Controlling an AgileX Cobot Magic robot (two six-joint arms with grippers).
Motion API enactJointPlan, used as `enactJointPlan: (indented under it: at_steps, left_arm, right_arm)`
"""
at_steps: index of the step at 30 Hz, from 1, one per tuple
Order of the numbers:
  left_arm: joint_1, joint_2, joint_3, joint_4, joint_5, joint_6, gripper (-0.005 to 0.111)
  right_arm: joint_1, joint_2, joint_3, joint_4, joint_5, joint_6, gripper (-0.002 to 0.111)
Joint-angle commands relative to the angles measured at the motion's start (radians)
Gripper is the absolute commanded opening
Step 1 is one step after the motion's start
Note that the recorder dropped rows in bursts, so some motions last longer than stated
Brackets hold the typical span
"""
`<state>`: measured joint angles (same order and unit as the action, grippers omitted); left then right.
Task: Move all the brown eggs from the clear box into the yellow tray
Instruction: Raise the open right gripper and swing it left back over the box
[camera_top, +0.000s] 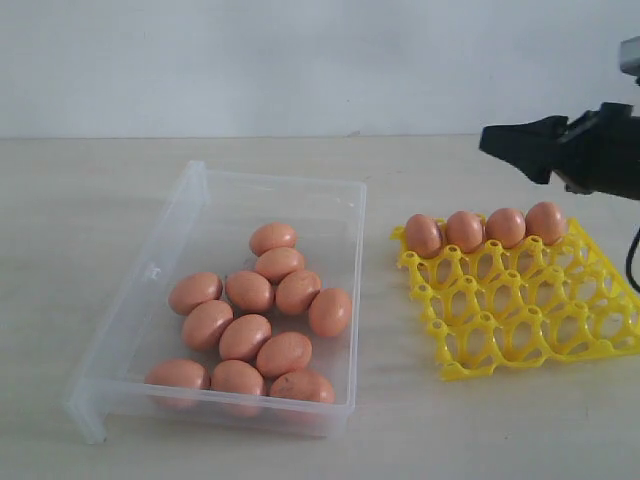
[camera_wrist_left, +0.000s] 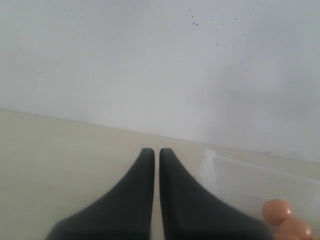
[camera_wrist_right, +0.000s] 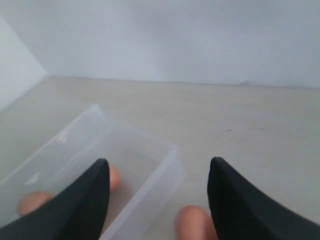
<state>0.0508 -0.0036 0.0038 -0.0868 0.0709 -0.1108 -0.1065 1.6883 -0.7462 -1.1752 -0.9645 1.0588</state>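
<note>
Twelve brown eggs (camera_top: 245, 337): lying sideways in clear box (camera_top: 192, 195), long axes mixed.
Four more: upright, yellow tray (camera_top: 520, 345), far row.
Right tool (camera_wrist_right: 159, 161): jaws apart, empty, raised near tray's far row.
Left tool (camera_wrist_left: 156, 150): jaws together; only its wrist view shows it.

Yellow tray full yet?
No, only four brown eggs sit in the yellow tray, all in its far row; the other cups are empty.

exterior: raised, looking down | wrists: low, close (all share clear box (camera_top: 300, 212))
</note>
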Motion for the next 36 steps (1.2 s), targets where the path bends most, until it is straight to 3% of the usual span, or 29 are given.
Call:
enactJointPlan:
  at_steps: [1,9,15,21,28,32,36]
  left_arm:
    - [-0.004,0.004,-0.004,0.0,-0.002,-0.001,0.004]
    - [-0.004,0.004,-0.004,0.0,-0.002,-0.001,0.004]
    - [-0.004,0.004,-0.004,0.0,-0.002,-0.001,0.004]
    - [-0.004,0.004,-0.004,0.0,-0.002,-0.001,0.004]
    - [-0.004,0.004,-0.004,0.0,-0.002,-0.001,0.004]
    - [-0.004,0.004,-0.004,0.0,-0.002,-0.001,0.004]
    - [-0.004,0.004,-0.004,0.0,-0.002,-0.001,0.004]
  right_arm:
    - [0.15,-0.026,-0.024,-0.097,0.075,0.071,0.053]
    - [0.506,-0.026,-0.136,-0.121,0.546,0.114,0.053]
    - [0.667,-0.022,-0.2,-0.196,0.7,0.242,0.053]
    - [0.753,-0.021,-0.254,-0.32,0.765,0.426,0.052]
    - [0.766,-0.021,-0.254,-0.569,0.78,0.686,0.05]
    - [0.766,-0.021,-0.254,-0.569,0.76,0.68,0.037]
    - [0.766,-0.021,-0.254,-0.569,0.643,0.682,0.036]
